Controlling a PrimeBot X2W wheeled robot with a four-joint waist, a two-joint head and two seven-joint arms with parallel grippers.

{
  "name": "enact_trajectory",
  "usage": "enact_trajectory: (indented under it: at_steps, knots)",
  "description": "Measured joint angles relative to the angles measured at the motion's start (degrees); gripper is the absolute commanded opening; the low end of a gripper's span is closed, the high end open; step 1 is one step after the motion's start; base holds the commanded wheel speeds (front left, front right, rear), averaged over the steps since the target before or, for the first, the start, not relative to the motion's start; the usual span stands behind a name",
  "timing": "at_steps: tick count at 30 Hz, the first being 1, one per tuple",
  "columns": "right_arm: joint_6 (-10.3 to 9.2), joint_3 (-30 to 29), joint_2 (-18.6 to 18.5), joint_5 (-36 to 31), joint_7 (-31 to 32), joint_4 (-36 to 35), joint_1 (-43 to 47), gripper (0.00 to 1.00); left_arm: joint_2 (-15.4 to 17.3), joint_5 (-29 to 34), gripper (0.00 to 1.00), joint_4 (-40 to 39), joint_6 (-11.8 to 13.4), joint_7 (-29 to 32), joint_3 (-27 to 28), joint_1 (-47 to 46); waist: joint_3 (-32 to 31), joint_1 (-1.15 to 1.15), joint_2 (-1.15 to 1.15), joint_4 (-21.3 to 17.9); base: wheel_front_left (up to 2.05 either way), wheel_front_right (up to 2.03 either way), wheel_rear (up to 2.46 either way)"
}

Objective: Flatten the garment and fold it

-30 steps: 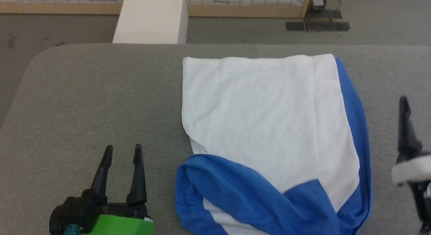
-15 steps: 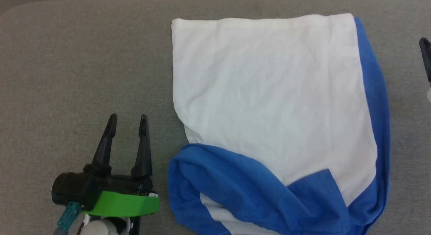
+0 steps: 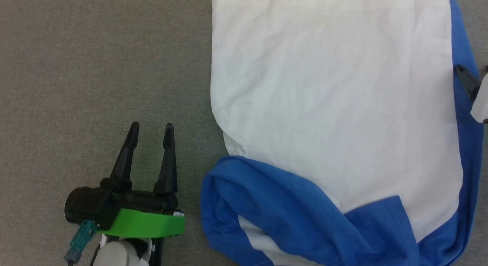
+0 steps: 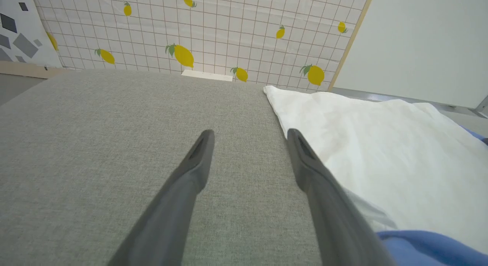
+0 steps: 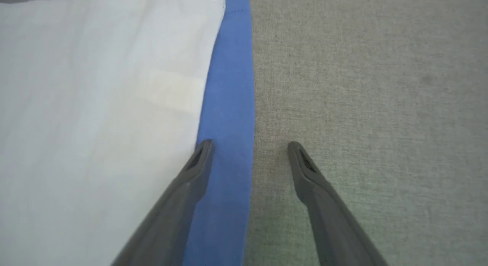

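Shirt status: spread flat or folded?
Partly folded, untidy. The garment has its white body lying flat, a blue strip showing along its right edge, and blue fabric bunched across the near end.

The garment is thin, soft, matt cloth, finely creased across its white body and loosely rumpled in the blue sleeves. The table top is covered in a dull grey woven fabric with a coarse grain. The left gripper and right gripper have smooth, matt, dark fingers that look like plastic. A smooth bright green plastic band wraps the left one's base.
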Motion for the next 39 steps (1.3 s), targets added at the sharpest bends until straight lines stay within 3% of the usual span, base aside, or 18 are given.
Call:
enact_trajectory:
  at_steps: [9,10,11,12,13,14,19,25,29,39]
  knots:
    - [0.0,2.0,-2.36,1.4,4.79,-0.37,-1.18,1.0,-0.2,0.0,1.0,0.81,-0.49,0.0,-0.04,-0.48,1.54,-0.01,0.0,0.93,0.0,0.0,0.0]
    - [-0.02,2.63,-2.82,1.79,5.88,-0.64,-1.36,0.83,-0.21,0.0,1.0,0.93,-0.52,0.0,-0.04,-0.51,1.67,0.0,0.0,1.0,0.0,0.0,0.0]
    - [-0.02,3.49,-3.45,2.3,7.02,-1.0,-1.54,0.58,-0.22,0.0,1.0,1.03,-0.53,0.0,-0.05,-0.56,1.78,0.0,0.0,1.06,0.0,0.0,0.0]
    - [-0.02,4.22,-3.92,2.91,8.0,-1.3,-1.7,0.43,-0.24,0.0,1.0,1.1,-0.54,0.0,-0.07,-0.64,1.85,0.0,0.0,1.11,0.0,0.0,0.0]
    - [-0.02,5.33,-4.58,3.76,9.22,-1.72,-1.85,0.17,-0.25,0.0,1.0,1.22,-0.67,0.0,-0.07,-0.79,1.92,0.0,0.0,1.16,0.0,0.0,0.0]
    - [-0.01,6.32,-5.22,4.44,10.17,-2.23,-1.94,0.0,-0.26,-0.01,1.0,1.32,-0.69,0.0,-0.09,-0.94,1.96,0.0,0.0,1.19,0.0,0.0,0.0]
    - [-0.01,8.29,-6.36,5.59,11.28,-3.31,-2.13,0.0,-0.32,-0.14,1.0,2.09,-0.87,0.0,-0.2,-1.25,1.72,0.0,0.0,1.13,0.0,0.0,0.0]
    - [0.0,7.44,-6.6,5.17,7.95,-2.5,-1.17,0.0,-0.38,-0.31,1.0,2.99,-0.96,0.0,-0.03,-1.48,0.31,0.0,0.0,0.9,0.0,0.0,0.0]
    - [0.0,0.31,-3.61,4.21,-0.11,-0.31,1.55,0.0,-0.44,-0.32,1.0,3.86,-0.96,0.0,0.9,-0.62,-3.94,0.0,0.0,0.09,0.0,0.0,0.0]
    - [0.0,-11.36,-0.24,4.88,-5.56,-0.68,11.72,0.0,-0.49,-0.32,1.0,4.38,-0.87,0.0,2.38,5.5,-12.65,-0.01,0.0,-0.84,0.0,0.0,0.0]
